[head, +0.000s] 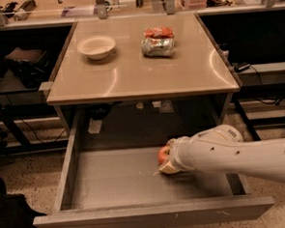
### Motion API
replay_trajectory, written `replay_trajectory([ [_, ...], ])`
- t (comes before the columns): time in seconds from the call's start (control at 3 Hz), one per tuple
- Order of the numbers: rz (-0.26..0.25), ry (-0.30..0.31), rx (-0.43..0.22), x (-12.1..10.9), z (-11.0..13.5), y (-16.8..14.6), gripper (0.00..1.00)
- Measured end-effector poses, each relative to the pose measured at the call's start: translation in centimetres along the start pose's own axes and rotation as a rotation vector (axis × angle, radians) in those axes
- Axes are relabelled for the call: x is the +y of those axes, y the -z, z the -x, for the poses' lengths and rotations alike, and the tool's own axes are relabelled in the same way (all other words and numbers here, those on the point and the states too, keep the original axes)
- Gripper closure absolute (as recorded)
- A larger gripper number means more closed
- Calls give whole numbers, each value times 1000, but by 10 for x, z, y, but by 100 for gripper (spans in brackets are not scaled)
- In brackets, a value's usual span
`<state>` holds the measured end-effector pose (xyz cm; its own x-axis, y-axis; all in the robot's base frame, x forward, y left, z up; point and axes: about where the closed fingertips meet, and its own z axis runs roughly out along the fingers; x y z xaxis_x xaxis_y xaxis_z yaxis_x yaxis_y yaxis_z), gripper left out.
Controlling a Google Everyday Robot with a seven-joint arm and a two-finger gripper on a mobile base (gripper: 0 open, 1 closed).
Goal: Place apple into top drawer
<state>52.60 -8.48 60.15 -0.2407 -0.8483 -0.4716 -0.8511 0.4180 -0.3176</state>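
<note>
The top drawer point(112, 180) is pulled out wide below the tan tabletop, its grey scuffed bottom showing. The apple point(163, 155), small and red-orange, is inside the drawer right of the middle, mostly hidden behind the end of my arm. My gripper point(167, 159) reaches in from the right, low over the drawer bottom, right at the apple. Whether the apple rests on the drawer bottom or is held cannot be told.
On the tan tabletop point(140, 72) stand a white bowl point(96, 46) at the back left and a silver-and-orange foil snack bag point(158, 41) at the back right. Dark shelves and cables flank the table. The drawer's front panel point(153, 216) faces the camera.
</note>
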Motion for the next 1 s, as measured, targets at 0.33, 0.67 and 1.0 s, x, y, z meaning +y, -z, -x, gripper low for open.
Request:
replay_trajectory([
  [0.33,0,0,0,0,0,0,14],
  [0.67,0,0,0,0,0,0,0],
  [1.0,0,0,0,0,0,0,0],
])
